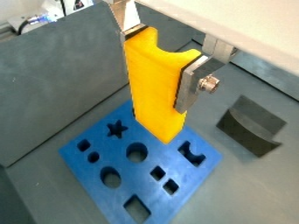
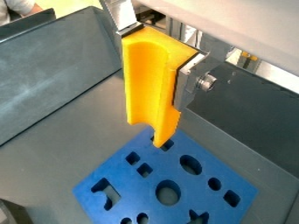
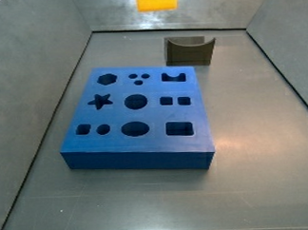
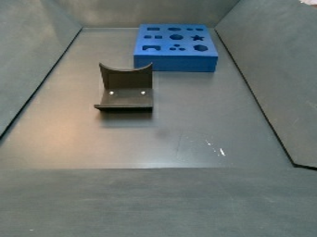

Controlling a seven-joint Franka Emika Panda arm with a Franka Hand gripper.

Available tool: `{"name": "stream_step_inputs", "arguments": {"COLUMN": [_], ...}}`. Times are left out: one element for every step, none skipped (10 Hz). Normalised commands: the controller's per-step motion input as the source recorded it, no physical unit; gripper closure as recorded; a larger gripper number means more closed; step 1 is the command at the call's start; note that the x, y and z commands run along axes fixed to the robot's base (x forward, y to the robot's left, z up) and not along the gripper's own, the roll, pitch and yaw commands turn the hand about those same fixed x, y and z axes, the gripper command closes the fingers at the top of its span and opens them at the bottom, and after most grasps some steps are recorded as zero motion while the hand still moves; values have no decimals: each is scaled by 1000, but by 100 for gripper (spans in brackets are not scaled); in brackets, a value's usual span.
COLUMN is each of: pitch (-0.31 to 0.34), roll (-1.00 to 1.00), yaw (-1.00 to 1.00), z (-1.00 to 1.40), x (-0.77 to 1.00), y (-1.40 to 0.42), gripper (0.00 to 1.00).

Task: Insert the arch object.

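gripper is up high over the blue slab, jaws clamped on the orange-yellow bar: in both wrist views a silver finger plate presses flat against one side of the bar; the opposite finger shows at its upper left edge. the bar hangs upright, long axis vertical, its lower end above the slab's top face and, as far as a wrist view shows, not touching it. the arch object is the bar between the jaws. an empty dark holder sits on the grey floor, off to one side of the jaws and well below them, apart from the slab's edge with bare floor between. in a side view it reads as resting on a flat face with the curved notch opening upward; in a side view it lies just beyond the slab's far edge, below the small visible piece of the bar at the frame's top. judgement: the coming move turns on this grasp. the jaws already hold the arch, so next it goes to the arch-shaped hole. the arch-shaped hole lies on the slab side nearest the holder. holder's long axis relative to the finger plates: cannot tell for certain.
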Motion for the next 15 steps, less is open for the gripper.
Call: {"name": "stream_step_inputs", "arguments": {"pitch": [20, 10, 23, 0, -19, -17, 0, 10, 53, 36, 40, 84, 134, 149, 144], "roll": [-97, -44, -94, -154, -166, -101, -33, 0, 26, 71, 159, 197, 219, 143, 80], "yaw": [0, 0, -66, -189, -289, -257, -177, -100, -57, 0, 160, 143, 51, 0, 0], "z": [-971, -1000, -960, -806, -743, -849, -1000, -1000, -866, -660, -543, -480, -386, -271, -283], "x": [29, 154, 229, 211, 200, 289, 334, 371, 366, 154, 223, 260, 229, 151, 77], "y": [397, 440, 343, 234, 194, 251, 323, 354, 374, 214, 77, 80, 114, 177, 226], "gripper": [100, 100, 100, 100, 100, 100, 100, 100, 100, 100, 100, 100, 100, 100, 100]}}
